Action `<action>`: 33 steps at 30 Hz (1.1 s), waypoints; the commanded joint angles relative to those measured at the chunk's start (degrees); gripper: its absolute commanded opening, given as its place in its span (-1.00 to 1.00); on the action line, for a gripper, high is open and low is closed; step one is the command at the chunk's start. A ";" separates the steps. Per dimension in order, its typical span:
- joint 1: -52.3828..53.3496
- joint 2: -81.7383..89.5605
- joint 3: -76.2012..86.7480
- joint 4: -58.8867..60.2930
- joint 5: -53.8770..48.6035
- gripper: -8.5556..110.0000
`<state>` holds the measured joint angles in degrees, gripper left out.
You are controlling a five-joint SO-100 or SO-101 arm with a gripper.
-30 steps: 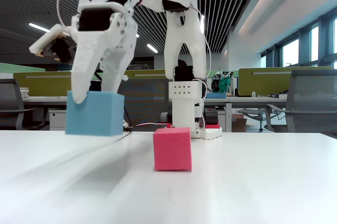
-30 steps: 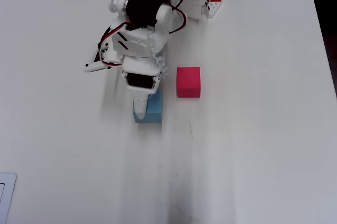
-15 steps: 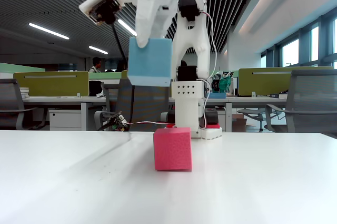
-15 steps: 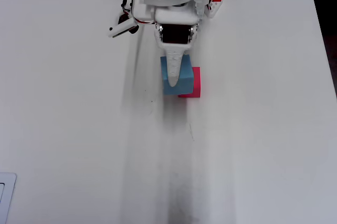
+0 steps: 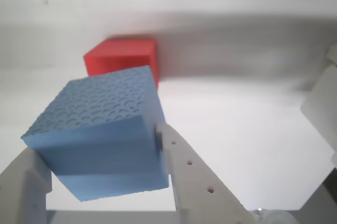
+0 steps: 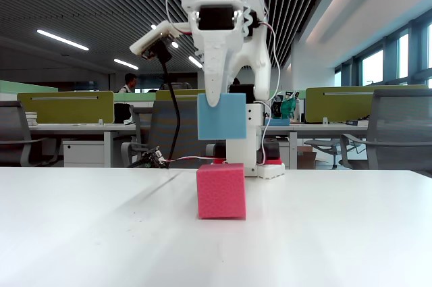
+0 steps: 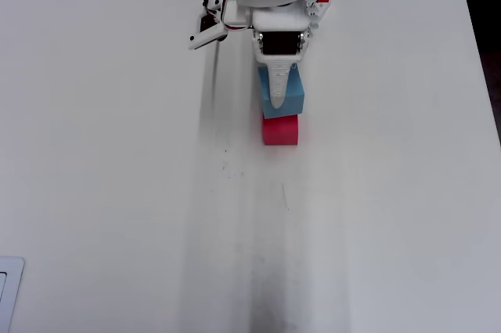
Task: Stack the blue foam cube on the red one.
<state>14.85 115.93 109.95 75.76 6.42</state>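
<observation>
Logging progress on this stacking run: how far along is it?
Done: the hand is shut on the blue foam cube and holds it off the table. In hand: it hangs above the red cube with a gap; overhead, it sits toward the base, only partly overlapping. Left: align, lower, release.

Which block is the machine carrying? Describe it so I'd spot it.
Start at the white table and follow the white robot arm down to its tool. Clamped there, in mid-air, is the light blue foam cube; the pinkish-red foam cube sits on the table below.
</observation>
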 commanded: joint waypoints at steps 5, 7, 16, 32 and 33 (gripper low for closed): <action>0.00 1.23 2.55 -1.49 0.88 -0.50; 0.00 0.88 3.43 -2.55 1.05 -0.50; 0.00 0.53 5.27 -7.29 1.49 -0.50; 0.00 0.88 8.44 -10.90 1.58 -0.47; 0.00 0.88 8.09 -10.81 1.58 -0.47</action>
<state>14.85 116.10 120.32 64.78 7.65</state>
